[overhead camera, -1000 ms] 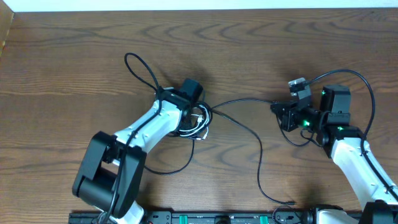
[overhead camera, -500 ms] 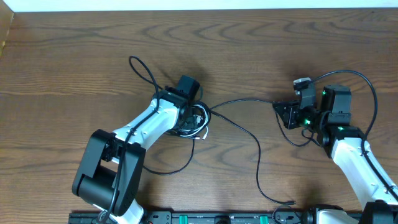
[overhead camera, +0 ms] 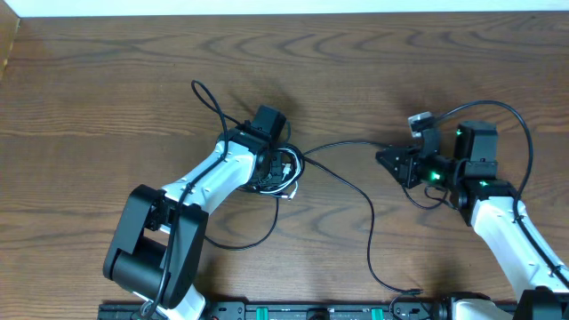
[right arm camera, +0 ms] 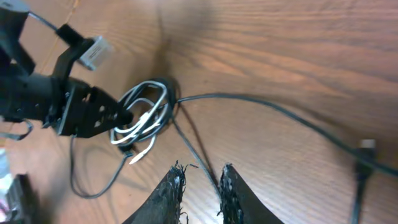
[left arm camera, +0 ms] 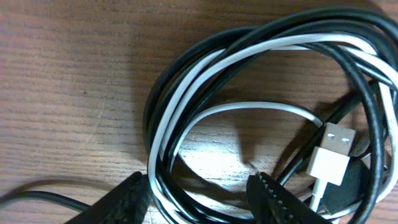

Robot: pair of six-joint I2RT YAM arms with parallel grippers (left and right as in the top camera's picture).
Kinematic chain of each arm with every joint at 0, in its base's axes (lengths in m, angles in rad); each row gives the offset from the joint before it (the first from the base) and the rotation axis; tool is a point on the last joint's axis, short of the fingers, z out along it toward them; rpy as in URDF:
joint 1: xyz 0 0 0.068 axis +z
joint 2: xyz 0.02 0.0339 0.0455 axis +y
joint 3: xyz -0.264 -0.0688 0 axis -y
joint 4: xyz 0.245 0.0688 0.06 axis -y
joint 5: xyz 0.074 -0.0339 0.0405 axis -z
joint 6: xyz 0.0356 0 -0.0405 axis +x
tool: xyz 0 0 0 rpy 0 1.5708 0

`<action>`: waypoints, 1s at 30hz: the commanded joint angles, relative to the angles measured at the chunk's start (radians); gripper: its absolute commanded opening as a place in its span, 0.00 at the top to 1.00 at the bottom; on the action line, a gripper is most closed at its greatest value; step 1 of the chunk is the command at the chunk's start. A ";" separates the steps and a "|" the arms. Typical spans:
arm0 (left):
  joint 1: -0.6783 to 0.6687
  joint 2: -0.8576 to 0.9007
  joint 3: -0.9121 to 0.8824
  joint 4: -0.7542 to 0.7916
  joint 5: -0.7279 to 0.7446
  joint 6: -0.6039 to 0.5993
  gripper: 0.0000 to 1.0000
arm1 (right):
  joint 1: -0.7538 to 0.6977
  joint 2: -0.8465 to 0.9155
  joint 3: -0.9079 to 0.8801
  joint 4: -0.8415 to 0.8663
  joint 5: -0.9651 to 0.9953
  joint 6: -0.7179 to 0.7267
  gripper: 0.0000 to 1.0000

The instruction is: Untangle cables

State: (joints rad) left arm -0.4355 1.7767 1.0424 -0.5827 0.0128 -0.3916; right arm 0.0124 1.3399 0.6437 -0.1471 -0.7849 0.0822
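**Q:** How would these cables handle, and where should they be gripped?

**A:** They are probably light, limp and a little slick, so a strand may slide through a loose pinch. The white cable (left arm camera: pixel 261 109) looks best taken just behind its plug (left arm camera: pixel 333 158), at 4 o'clock in the coil. The black cable (overhead camera: pixel 356 144) looks best taken along its free tail.

**Q:** How do they look, and where are they?

**A:** Thin white and black strands are wound together in one loose coil (overhead camera: pixel 277 173) near the centre of the table (overhead camera: pixel 89 89). One black tail runs toward 3 o'clock and another curves to 5 o'clock.

**Q:** And the grippers?

**A:** The left gripper (left arm camera: pixel 198 182) has its fingers spread, straddling coil strands without pinching them yet. The right gripper (right arm camera: pixel 201 171), at 3 o'clock, has its fingers narrowly parted with nothing seen between them.
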 commanded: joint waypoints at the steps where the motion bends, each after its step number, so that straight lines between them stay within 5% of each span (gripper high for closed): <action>1: 0.003 0.016 -0.008 0.011 -0.025 0.007 0.50 | 0.042 -0.016 -0.002 -0.001 -0.031 0.055 0.77; 8: 0.024 0.032 -0.006 0.136 -0.033 0.025 0.92 | 0.172 -0.016 -0.002 0.008 0.037 0.197 0.65; 12: 0.078 0.031 0.004 0.162 0.004 0.014 0.92 | 0.265 -0.016 -0.002 0.008 0.095 0.274 0.58; 22: 0.313 0.022 0.005 0.145 0.658 0.135 0.92 | 0.474 -0.016 -0.002 0.043 0.339 0.314 0.50; 30: 0.480 0.022 0.004 0.112 0.907 0.137 0.92 | 0.552 -0.002 -0.002 0.169 0.441 0.438 0.48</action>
State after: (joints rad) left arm -0.0006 1.7943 1.0401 -0.4583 0.7475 -0.2825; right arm 0.5377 1.3396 0.6437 -0.0036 -0.4206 0.4526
